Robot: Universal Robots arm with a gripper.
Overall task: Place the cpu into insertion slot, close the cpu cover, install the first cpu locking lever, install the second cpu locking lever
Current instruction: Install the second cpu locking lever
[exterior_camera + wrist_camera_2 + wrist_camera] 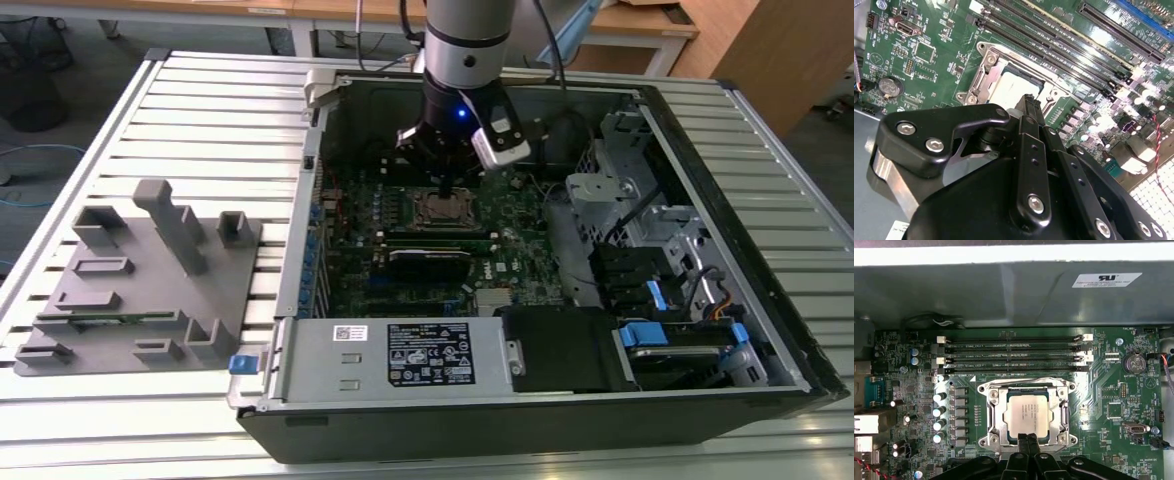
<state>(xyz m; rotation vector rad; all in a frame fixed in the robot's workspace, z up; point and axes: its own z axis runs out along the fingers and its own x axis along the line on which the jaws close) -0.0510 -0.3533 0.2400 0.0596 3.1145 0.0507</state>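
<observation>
The cpu (1026,411) lies flat in the insertion slot (1070,388), its silver top facing up. The cpu cover (996,415) is a silvery frame lying down around the chip, which shows through its window. Thin wire levers (1066,416) run along the socket's sides; whether they are latched I cannot tell. My gripper (1027,436) hangs right at the socket's edge, its two narrow black fingers pressed together with nothing between them. In the second wrist view the gripper (1028,100) points down at the cpu (1011,86). In the exterior view the gripper (446,190) stands just above the socket (441,210).
Long black memory slots (1014,352) run beside the socket, with a row of capacitors (939,405) on another side. The open computer case (307,250) has a power supply (387,352) and drive cage (641,220). A grey parts fixture (134,280) lies at the exterior view's left.
</observation>
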